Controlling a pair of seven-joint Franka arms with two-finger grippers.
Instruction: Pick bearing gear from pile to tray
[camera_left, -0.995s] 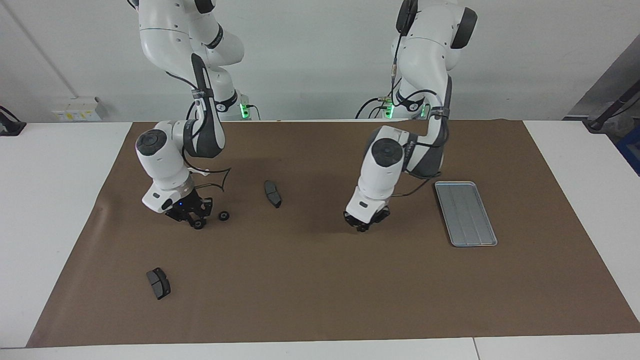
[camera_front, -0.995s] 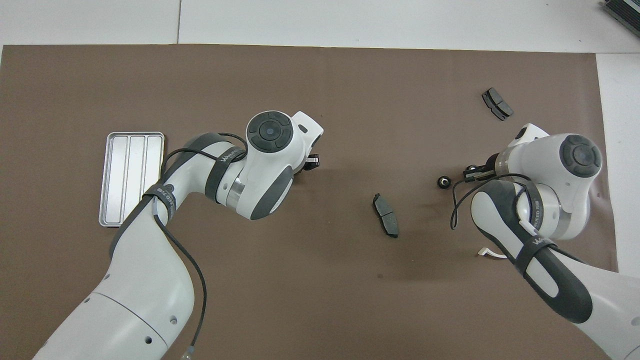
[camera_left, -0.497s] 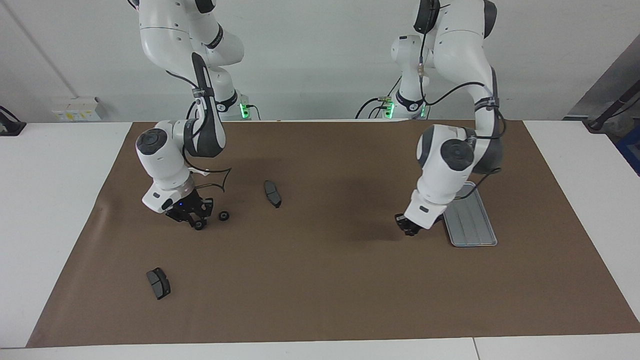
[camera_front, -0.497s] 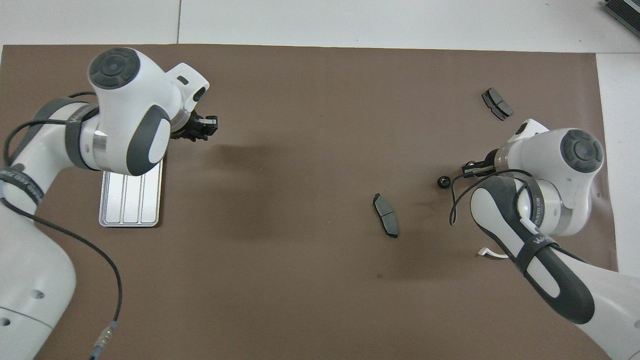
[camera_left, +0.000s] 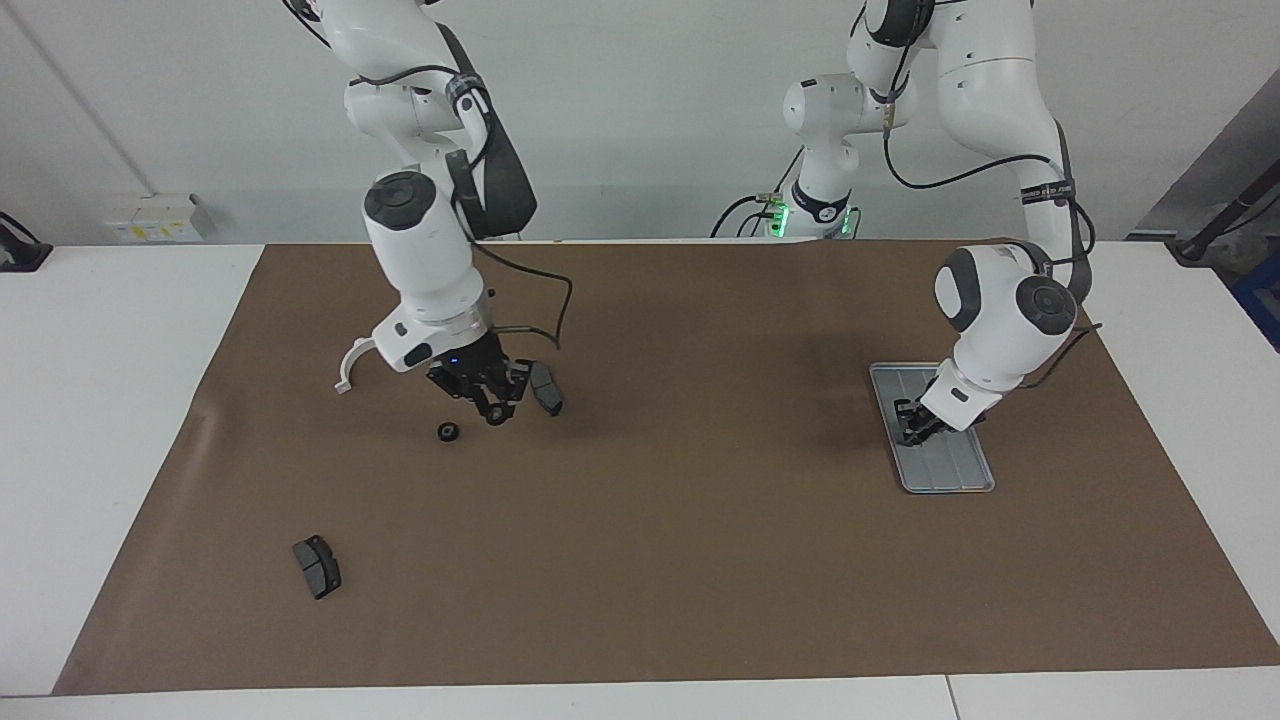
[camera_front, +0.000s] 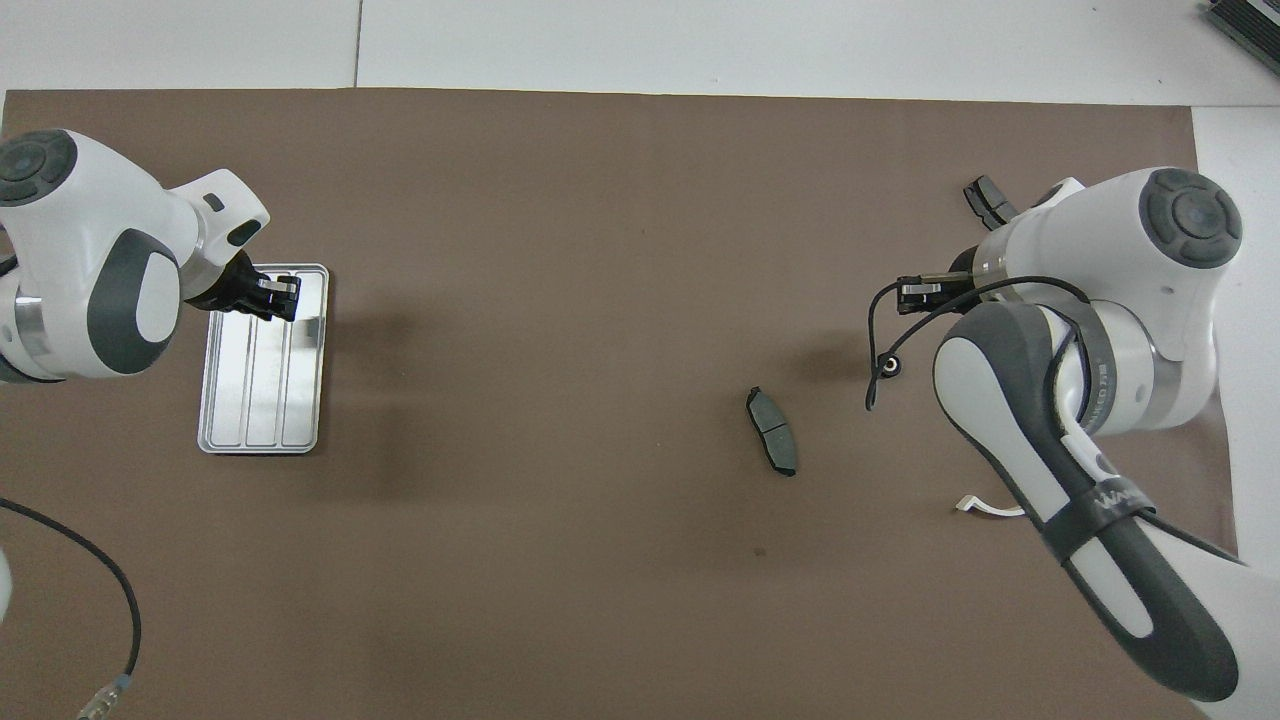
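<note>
Bearing gear (camera_left: 448, 432) — a small black round piece — lies on the brown mat (camera_left: 650, 560) toward the right arm's end, near a brake pad (camera_left: 546, 388). Above it the right gripper (camera_left: 493, 408) is raised, its fingers clamped on what looks like a second gear (camera_left: 497, 417). The left gripper (camera_left: 915, 425) hangs low over the tray (camera_left: 955, 470); whether it grips anything I cannot tell. The step in hand looks like delivery. Next, the raised piece needs carrying across to the tray — once the left gripper is out of the way. A white bracket (camera_left: 352, 362) and another pad (camera_left: 317, 566) lie apart. The mat covers a white worktop (camera_left: 110, 400) before a plain pale wall.
</note>
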